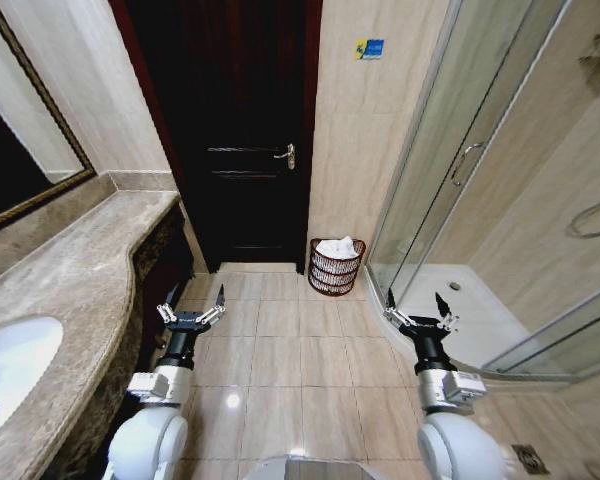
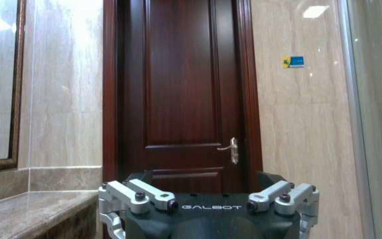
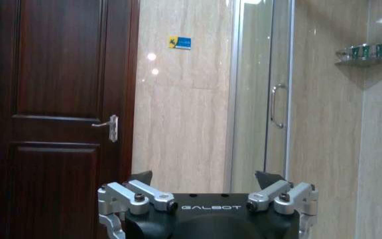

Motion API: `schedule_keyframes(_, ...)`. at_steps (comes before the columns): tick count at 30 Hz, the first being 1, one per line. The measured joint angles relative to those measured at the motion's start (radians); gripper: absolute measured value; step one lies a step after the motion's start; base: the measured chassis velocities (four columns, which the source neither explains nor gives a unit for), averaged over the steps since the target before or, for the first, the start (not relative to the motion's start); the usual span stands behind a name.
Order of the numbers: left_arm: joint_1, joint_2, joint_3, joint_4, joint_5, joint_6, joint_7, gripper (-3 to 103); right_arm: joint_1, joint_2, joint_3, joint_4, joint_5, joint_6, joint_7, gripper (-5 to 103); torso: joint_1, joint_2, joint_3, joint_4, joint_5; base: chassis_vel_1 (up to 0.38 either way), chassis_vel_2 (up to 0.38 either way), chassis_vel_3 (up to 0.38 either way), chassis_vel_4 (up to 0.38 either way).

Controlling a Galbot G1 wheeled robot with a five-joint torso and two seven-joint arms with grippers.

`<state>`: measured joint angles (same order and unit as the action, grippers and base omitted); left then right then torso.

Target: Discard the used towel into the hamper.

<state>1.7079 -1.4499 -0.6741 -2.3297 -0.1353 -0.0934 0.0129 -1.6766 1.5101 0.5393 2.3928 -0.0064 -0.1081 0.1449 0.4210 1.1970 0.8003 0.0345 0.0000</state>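
Note:
The hamper [image 1: 335, 270], a small reddish-brown wire basket, stands on the floor against the wall between the door and the shower. A white towel [image 1: 338, 246] lies bunched inside it, showing above the rim. My left gripper [image 1: 195, 296] hangs open and holds nothing over the floor, beside the counter and well short of the hamper. My right gripper [image 1: 415, 300] is open too, nearer me than the hamper and to its right. In the wrist views the left gripper [image 2: 206, 177] and right gripper [image 3: 203, 177] both point at the door wall with their fingers spread.
A dark wooden door [image 1: 245, 130] is straight ahead. A marble counter [image 1: 70, 270] with a white sink [image 1: 10, 365] runs along the left. The glass shower enclosure [image 1: 460, 170] is on the right. Beige floor tiles [image 1: 290, 350] lie between my arms.

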Motion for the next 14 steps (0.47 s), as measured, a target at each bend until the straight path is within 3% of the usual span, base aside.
schedule_keyframes(14, 0.000, 0.000, 0.000, 0.000, 0.000, -0.001, 0.000, 100, 0.000, 0.000, 0.000, 0.000, 0.000, -0.001, 0.000, 100, 0.000, 0.000, 0.000, 0.0000, 0.0000, 0.000, 0.000, 0.000, 0.000)
